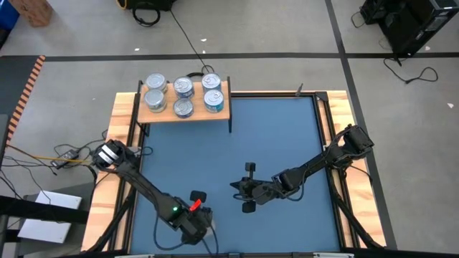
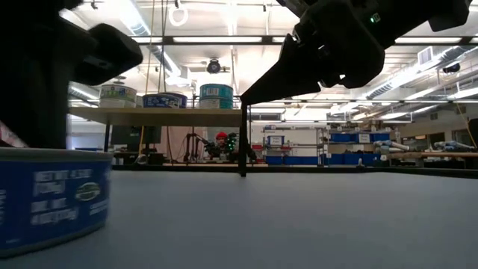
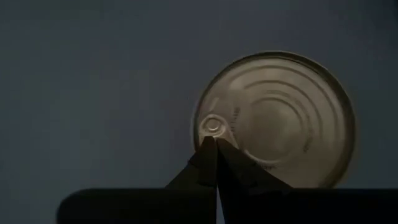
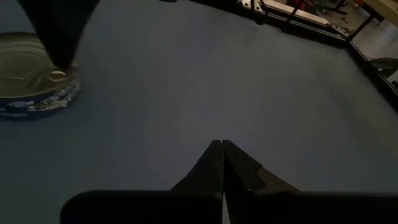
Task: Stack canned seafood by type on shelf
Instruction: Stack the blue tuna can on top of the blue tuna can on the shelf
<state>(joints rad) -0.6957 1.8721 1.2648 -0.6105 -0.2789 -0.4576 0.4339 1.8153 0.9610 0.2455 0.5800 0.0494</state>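
Left gripper (image 3: 216, 144): clenched, fingers pressed together with nothing between them; it hangs tip-down over a lone tin (image 3: 277, 118), the tips at the pull-tab end of the silvery lid; actual contact cannot be told
Lone tin: on the blue counter (image 1: 272, 136) directly under the left gripper, upright, bluish label on its side, close to the low camera
Right gripper (image 4: 222, 144): clenched and empty, fingertips meeting at a point, held above bare counter near the middle; the lone tin sits off to one side of it, well apart
Shelf (image 1: 159, 113): light wooden board on thin black legs at the far edge of the counter, well away from both grippers
Canned seafood on the shelf (image 1: 183, 88): six tins in view from above, in two rows of three; from the low view some stand higher than others
Counter: otherwise bare between the grippers and the shelf
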